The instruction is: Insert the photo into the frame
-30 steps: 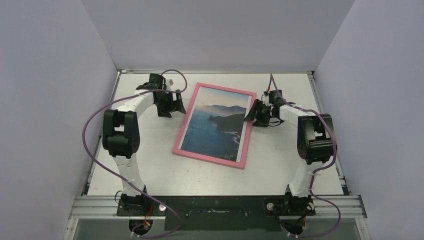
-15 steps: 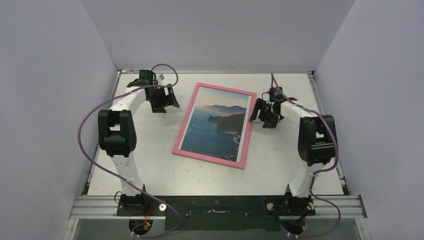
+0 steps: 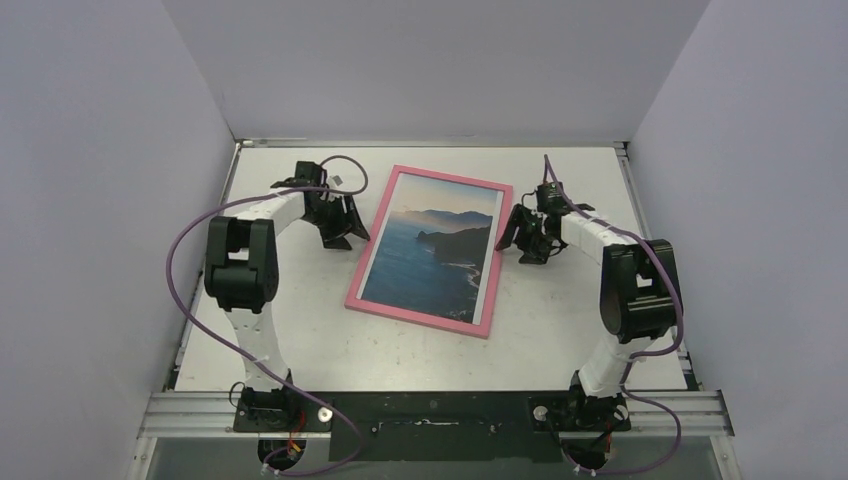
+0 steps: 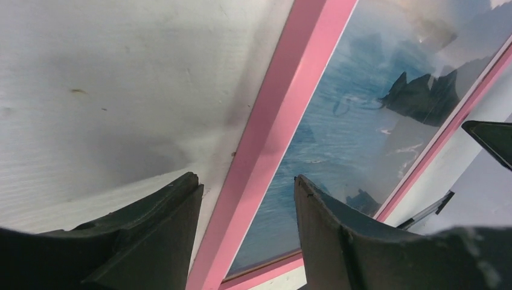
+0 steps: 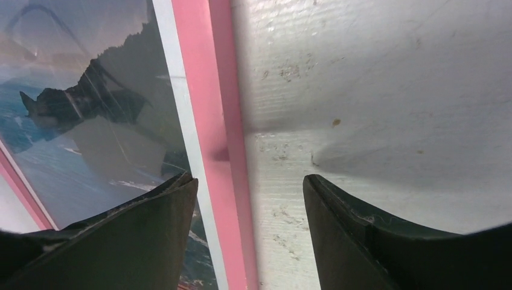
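Note:
The pink frame (image 3: 358,273) lies flat, front up, in the middle of the table, with the seascape photo (image 3: 430,255) showing inside it. My left gripper (image 3: 347,228) is open beside the frame's left edge; in the left wrist view its fingers straddle the pink left rail (image 4: 265,145), with the photo (image 4: 362,115) to the right. My right gripper (image 3: 515,232) is open beside the frame's right edge; in the right wrist view its fingers straddle the pink right rail (image 5: 211,103), with the photo (image 5: 90,121) to the left. Neither gripper holds anything.
The white table (image 3: 560,320) has walls on three sides. A metal rail (image 3: 430,410) runs along the near edge by the arm bases. Purple cables loop from both arms.
My left gripper moved back in toward the frame's left edge after swinging away. My right gripper drew slightly back from the frame's right edge. The frame has not moved.

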Motion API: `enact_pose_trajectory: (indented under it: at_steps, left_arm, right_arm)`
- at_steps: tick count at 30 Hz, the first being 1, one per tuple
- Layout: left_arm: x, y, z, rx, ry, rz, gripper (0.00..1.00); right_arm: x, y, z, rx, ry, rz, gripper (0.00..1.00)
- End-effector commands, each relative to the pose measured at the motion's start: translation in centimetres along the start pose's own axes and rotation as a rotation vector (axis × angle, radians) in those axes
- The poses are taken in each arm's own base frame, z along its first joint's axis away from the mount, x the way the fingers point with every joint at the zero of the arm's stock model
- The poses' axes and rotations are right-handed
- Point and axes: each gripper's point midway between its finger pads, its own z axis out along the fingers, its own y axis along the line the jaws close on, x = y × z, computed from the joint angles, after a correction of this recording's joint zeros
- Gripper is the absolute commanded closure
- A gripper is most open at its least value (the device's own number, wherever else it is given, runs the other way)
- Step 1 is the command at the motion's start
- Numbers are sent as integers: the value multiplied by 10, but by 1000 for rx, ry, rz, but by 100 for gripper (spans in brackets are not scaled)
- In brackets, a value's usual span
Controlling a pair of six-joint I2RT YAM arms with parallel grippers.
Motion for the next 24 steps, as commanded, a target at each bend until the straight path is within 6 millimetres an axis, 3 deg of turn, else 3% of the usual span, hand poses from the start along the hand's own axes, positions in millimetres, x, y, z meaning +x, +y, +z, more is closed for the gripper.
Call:
enact_pose_trajectory:
  at_steps: [1, 8, 15, 19, 24]
  left_arm:
    - [15, -27, 0, 69, 3, 27, 48]
    - [60, -30, 8, 53, 52, 40, 56]
    - [71, -34, -14, 46, 2, 55, 56]
    - [71, -39, -32, 28, -45, 66, 56]
    - [73, -6, -68, -214, -124, 30, 45]
  right_arm:
    - [0, 20, 4, -78, -15, 25, 37]
    - [6, 37, 10, -140, -4, 18, 43]
    - [0, 41, 4, -140, -21, -30, 43]
    - [-10, 34, -15, -74, -68, -73, 37]
    - [-27, 18, -58, 55, -194, -72, 30]
